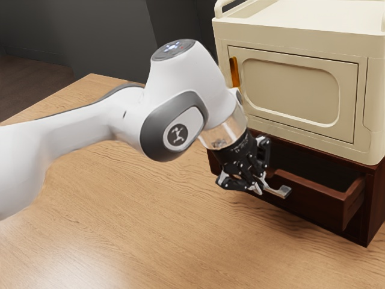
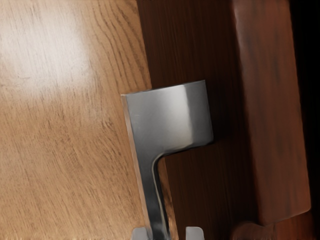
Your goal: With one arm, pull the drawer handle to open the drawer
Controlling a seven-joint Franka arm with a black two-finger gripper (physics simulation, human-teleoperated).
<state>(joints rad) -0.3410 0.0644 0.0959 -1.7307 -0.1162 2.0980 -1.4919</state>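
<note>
The table (image 1: 120,247) gives the drawer front a wide approach area; I see no obstruction on its path there. The cream cabinet (image 1: 289,33) stands on the dark wooden base (image 1: 376,201); my arm (image 1: 180,84) is near its orange door handle (image 1: 234,72), so a sideways swing or wrist roll during the pull could cause contact. The drawer (image 1: 313,208) is partly open, its front standing out from the base. Pulling off the drawer's axis could make it bind in the base; yielding toward the cabinet could push it back in. My gripper (image 1: 260,185) is at the metal drawer handle (image 1: 281,192), which is fixed to the drawer front and projects toward me. The fingers are set fairly narrow around the handle's slim bar, without a two-sided clamp: in the wrist view one of the fingertips (image 2: 140,233) is just beside the bar, while the other stands apart from it. Principal fault, in my judgement: retracting with this clearance may let the smooth metal slide out lengthwise. Corrective action: centre on the bar, close both sides, then pull straight and slowly.
</note>
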